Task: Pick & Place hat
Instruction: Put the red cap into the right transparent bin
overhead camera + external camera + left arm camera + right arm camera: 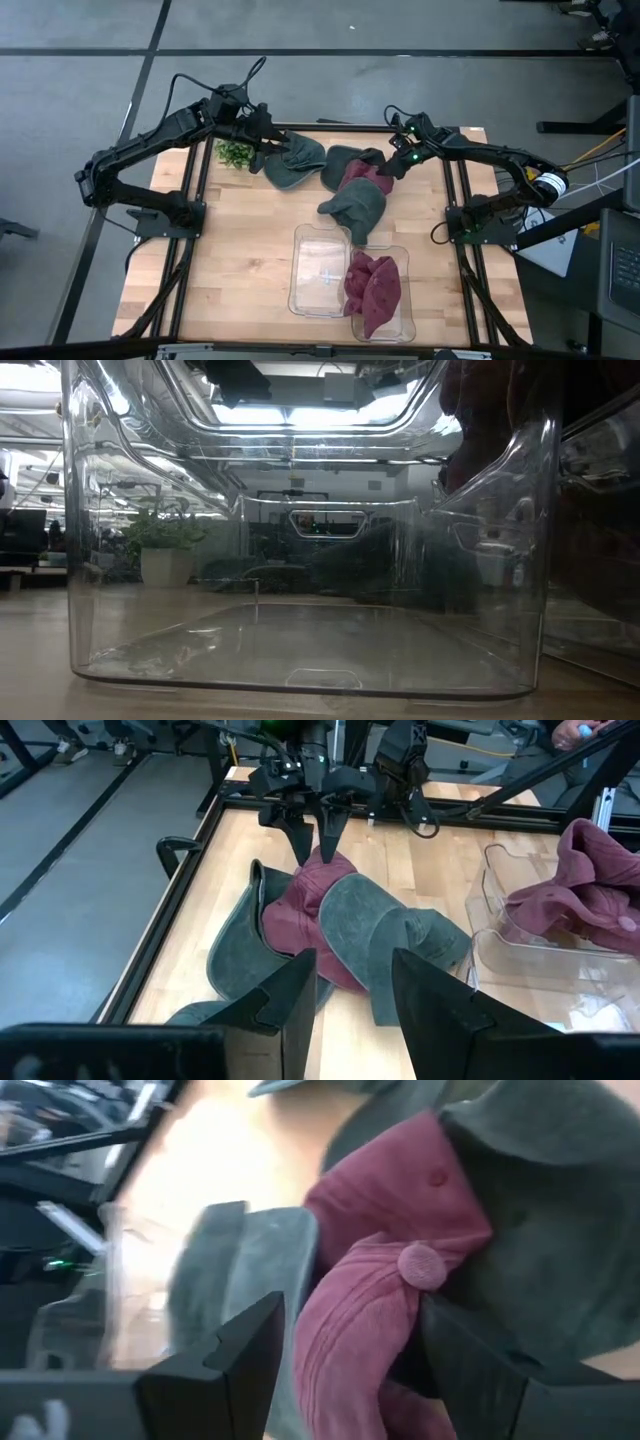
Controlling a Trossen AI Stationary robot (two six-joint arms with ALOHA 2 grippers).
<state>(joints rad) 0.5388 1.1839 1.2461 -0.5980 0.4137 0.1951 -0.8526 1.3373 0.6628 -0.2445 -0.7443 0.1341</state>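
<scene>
Here the right gripper (345,1370), jaws apart, hangs directly over the maroon hat (370,1280) in the pile, nearer than the left gripper (350,995), likewise spread.

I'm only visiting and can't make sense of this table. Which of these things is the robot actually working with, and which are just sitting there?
Part of the job:
- maroon hat in the pile, with the right gripper open over it
- green hats
- two clear bins, one holding a maroon hat
- left gripper, open above a green hat

Just lying about:
- small green plant
</scene>
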